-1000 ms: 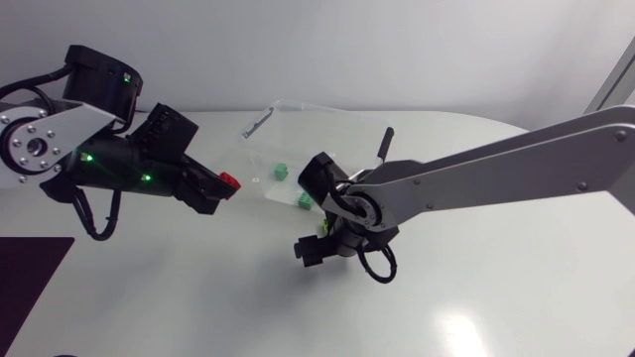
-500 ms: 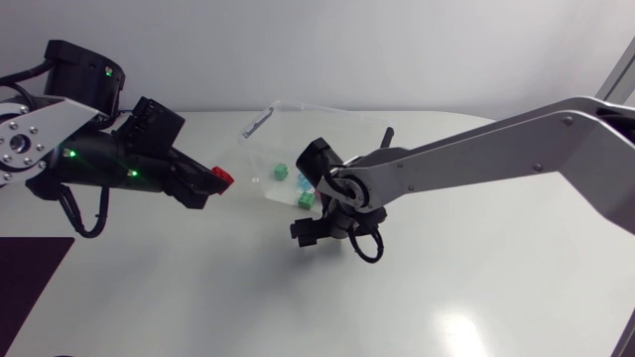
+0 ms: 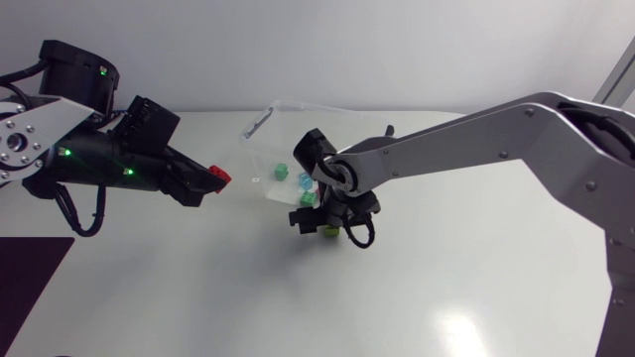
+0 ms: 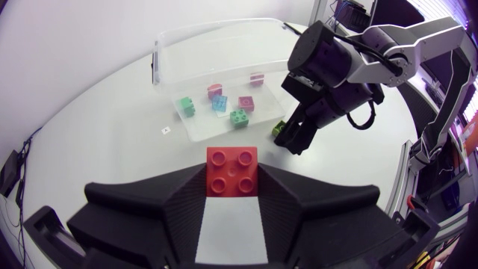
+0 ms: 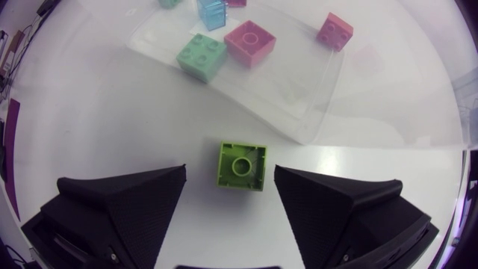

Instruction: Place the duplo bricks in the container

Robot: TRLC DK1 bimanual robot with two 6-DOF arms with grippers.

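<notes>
A red duplo brick [image 4: 232, 170] sits between the fingers of my left gripper [image 3: 213, 180], which is shut on it above the table, left of the clear container [image 3: 298, 124]. My right gripper [image 5: 230, 179] hangs open over a lime green brick [image 5: 243, 166] that lies upside down on the table just outside the container's near wall [image 5: 299, 112]. Both fingers stand clear of that brick. The lime brick [image 3: 328, 233] also shows under my right gripper [image 3: 319, 222] in the head view. Several bricks lie in the container [image 4: 216, 45]: green [image 4: 239, 116], blue [image 4: 219, 103], pink [image 4: 246, 101].
A black latch sits at the container's right corner. A dark mat [image 3: 30, 273] covers the table's front left corner. Open white tabletop [image 3: 446, 278] spreads to the front and right.
My right gripper has moved back toward the container and now hangs over the lime brick, its fingers narrowing. My left arm drew slightly left with the red brick.
</notes>
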